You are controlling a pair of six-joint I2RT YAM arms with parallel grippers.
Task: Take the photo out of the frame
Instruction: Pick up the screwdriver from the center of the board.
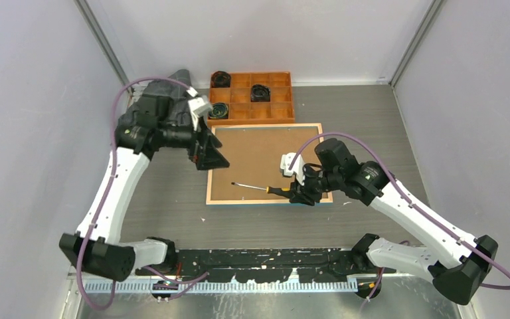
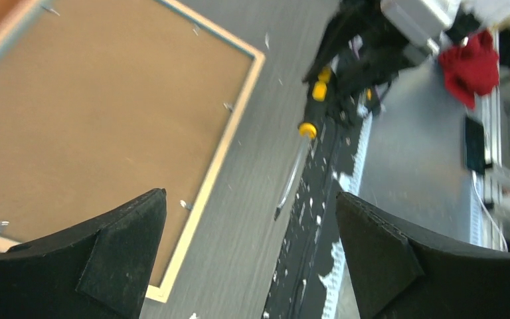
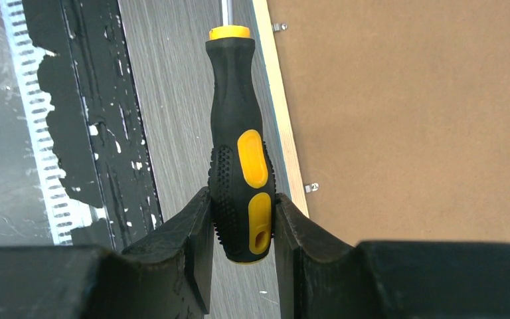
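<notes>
The frame [image 1: 252,201] lies face down on the table, its light wood rim [image 2: 222,153] around a brown backing board [image 1: 259,159]. The photo is hidden under that board. My right gripper [image 1: 301,194] is shut on the black-and-yellow handle of a screwdriver [image 3: 239,153], and both fingers press the handle's end. The shaft [image 1: 249,187] points left along the frame's near edge [image 3: 280,113]. My left gripper [image 1: 211,156] hangs over the frame's left side. In the left wrist view this gripper [image 2: 250,196] is wide open with nothing between its fingers.
An orange compartment tray [image 1: 251,120] holding black round parts stands just behind the frame. A dark grey bundle [image 1: 179,78] sits at the back left behind the left arm. Small metal tabs [image 3: 311,187] hold the backing board along the rim. Grey walls close in both sides.
</notes>
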